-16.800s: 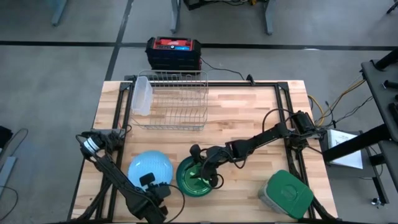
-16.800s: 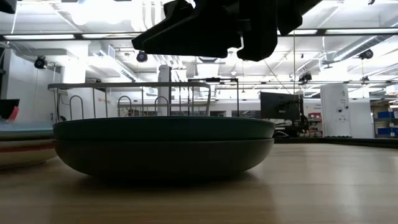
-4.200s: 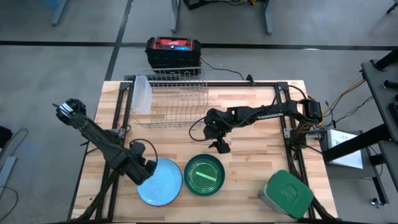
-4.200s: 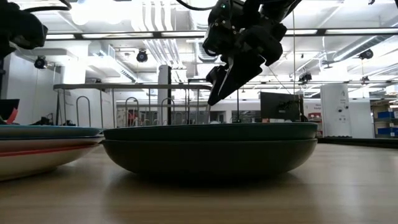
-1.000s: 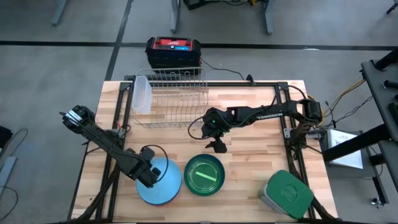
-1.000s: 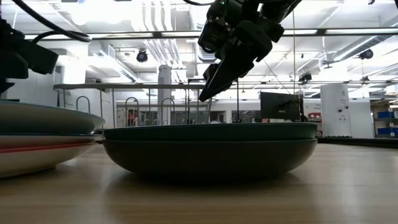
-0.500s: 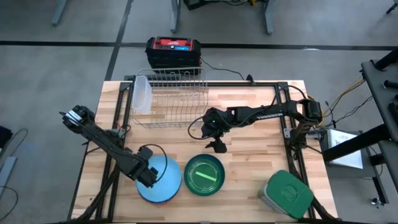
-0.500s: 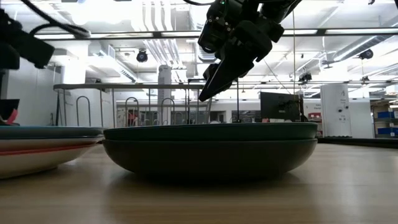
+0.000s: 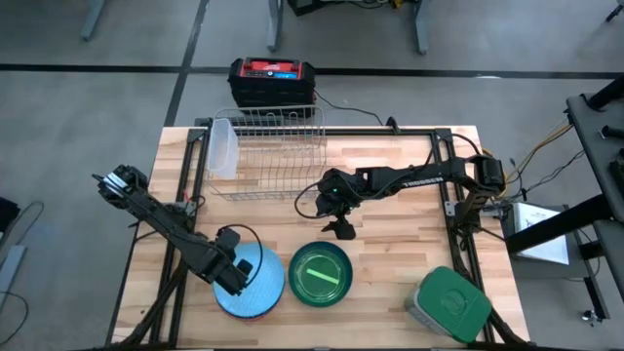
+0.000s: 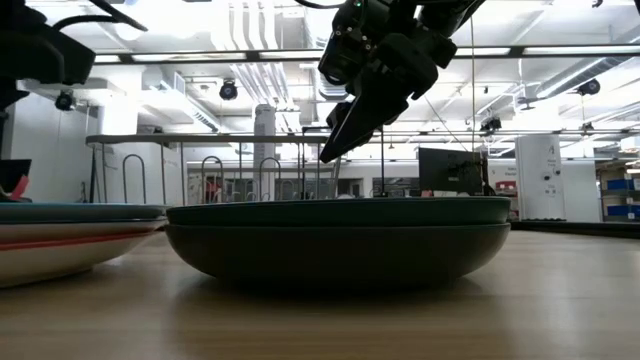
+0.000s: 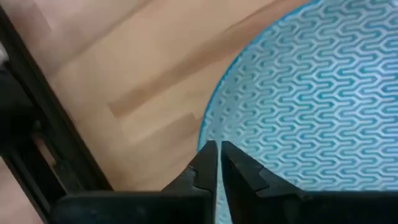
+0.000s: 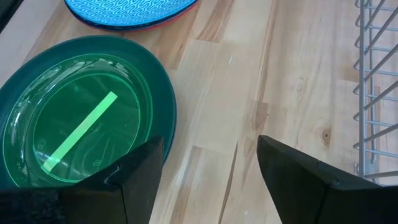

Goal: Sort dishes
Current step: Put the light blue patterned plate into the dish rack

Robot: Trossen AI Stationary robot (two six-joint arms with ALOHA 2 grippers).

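A light blue patterned plate (image 9: pixel 255 283) lies on top of a stack (image 10: pixel 60 235) at the near left, with a reddish rim and a white dish under it. Beside it on the right a dark green plate (image 9: pixel 319 275) rests on another green dish (image 10: pixel 335 255). My left gripper (image 11: pixel 217 155) is shut and empty, pointing down above the blue plate's left rim (image 11: pixel 208 118). My right gripper (image 9: pixel 341 228) hangs open above the table just beyond the green plate (image 12: pixel 81 118).
A wire rack (image 9: pixel 268 154) with a clear tub (image 9: pixel 222 148) at its left end stands at the far edge. A grey container with a green lid (image 9: pixel 448 304) sits at the near right corner. Bare wood lies between rack and plates.
The blue plate's left part, which stood raised a second ago, has come down and lies flat on the stack again. My left gripper has risen a little above it. My right arm has kept still for the last second.
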